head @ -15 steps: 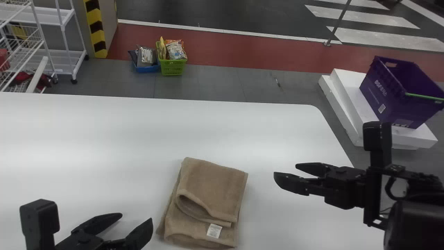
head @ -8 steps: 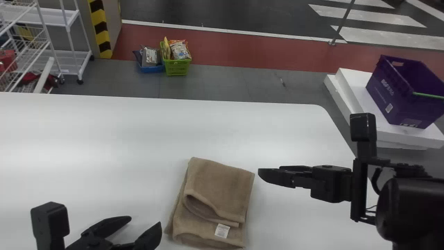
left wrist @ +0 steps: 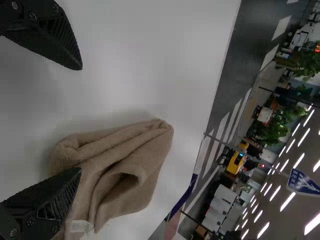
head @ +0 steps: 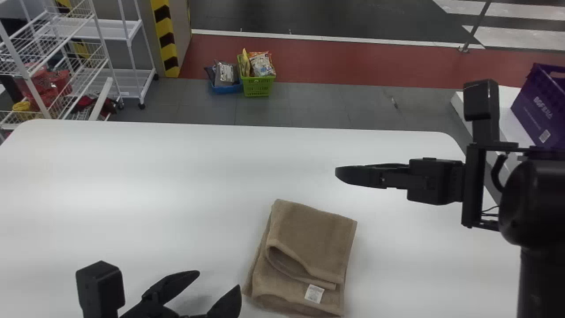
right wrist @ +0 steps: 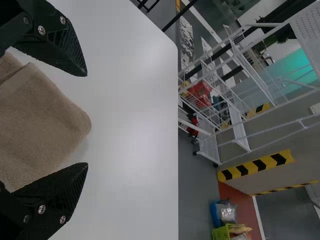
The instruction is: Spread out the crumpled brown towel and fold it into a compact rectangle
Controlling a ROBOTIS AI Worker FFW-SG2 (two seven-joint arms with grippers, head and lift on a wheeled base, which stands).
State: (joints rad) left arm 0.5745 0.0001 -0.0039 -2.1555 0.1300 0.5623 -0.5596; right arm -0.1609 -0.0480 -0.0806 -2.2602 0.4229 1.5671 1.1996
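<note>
Though roughly rectangular, brown towel (head: 315, 240) uneven; loosely layered.

White-topped table (head: 132, 176); grey tile floor (head: 318, 104) beyond, crossed by a red band (head: 353, 62). White wire shelving (head: 57, 66) near a yellow-black striped pillar edge (head: 165, 37). Ceiling lit by strip lights (left wrist: 287, 201).

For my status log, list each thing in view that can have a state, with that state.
Brown towel: folded in layers, top flap's edge gaping.
Left gripper: open, empty.
Right gripper: open, empty.
Green basket: filled with packets.
Blue basket: filled with packets.
Purple crate: open-topped.
Wire rack: loaded with items.
</note>
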